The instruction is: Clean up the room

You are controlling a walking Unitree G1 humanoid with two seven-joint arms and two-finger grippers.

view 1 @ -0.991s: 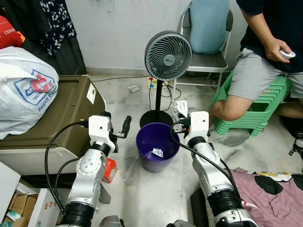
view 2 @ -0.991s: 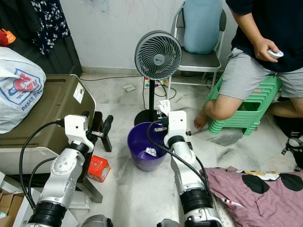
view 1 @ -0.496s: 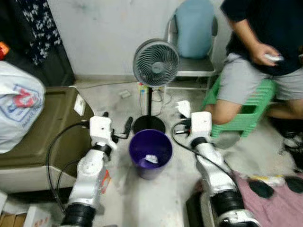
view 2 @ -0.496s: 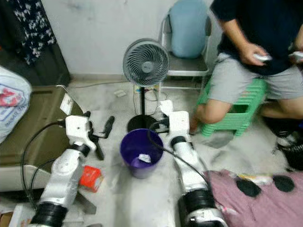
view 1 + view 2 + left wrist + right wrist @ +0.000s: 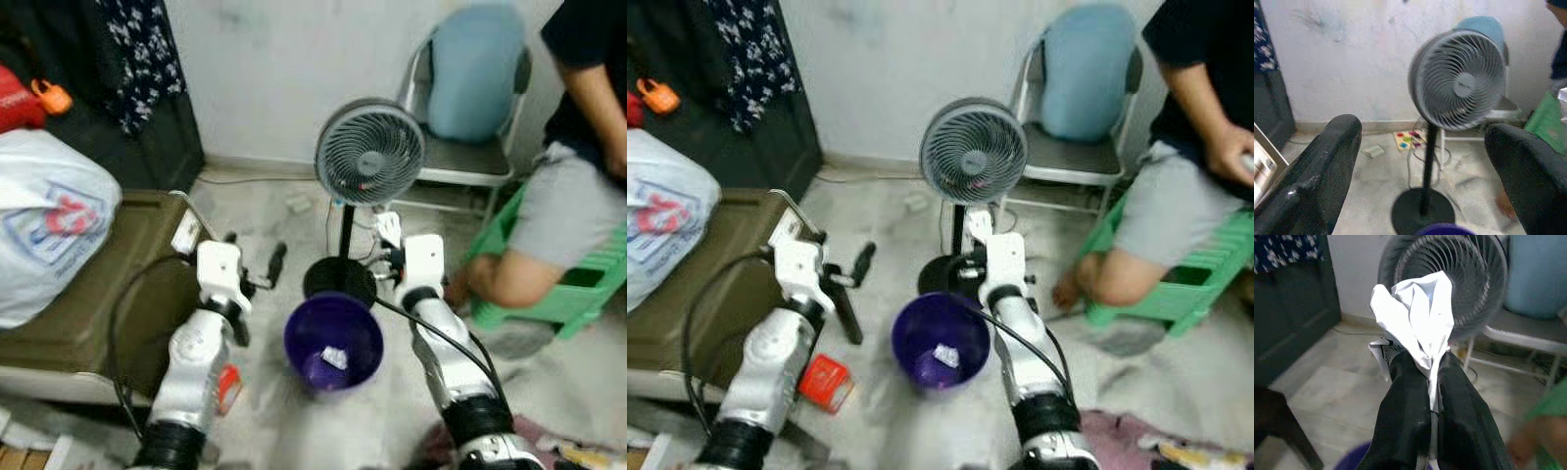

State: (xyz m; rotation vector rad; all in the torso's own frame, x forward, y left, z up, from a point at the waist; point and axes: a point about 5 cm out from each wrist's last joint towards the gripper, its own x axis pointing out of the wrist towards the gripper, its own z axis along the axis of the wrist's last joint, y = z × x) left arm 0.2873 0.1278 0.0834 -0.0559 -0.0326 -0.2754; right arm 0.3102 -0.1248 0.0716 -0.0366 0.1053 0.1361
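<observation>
Left gripper (image 5: 1420, 161) spread — right gripper (image 5: 1426, 372) clamped.

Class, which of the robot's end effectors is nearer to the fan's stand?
The right end effector, holding white paper, sits just beside the fan's stand. The left end effector is farther off, open.

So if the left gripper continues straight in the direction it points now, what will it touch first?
Probably the standing fan: the left wrist view frames it between the open fingers of the left gripper, with the purple bin's rim before it. Depth is hard to judge.
</observation>
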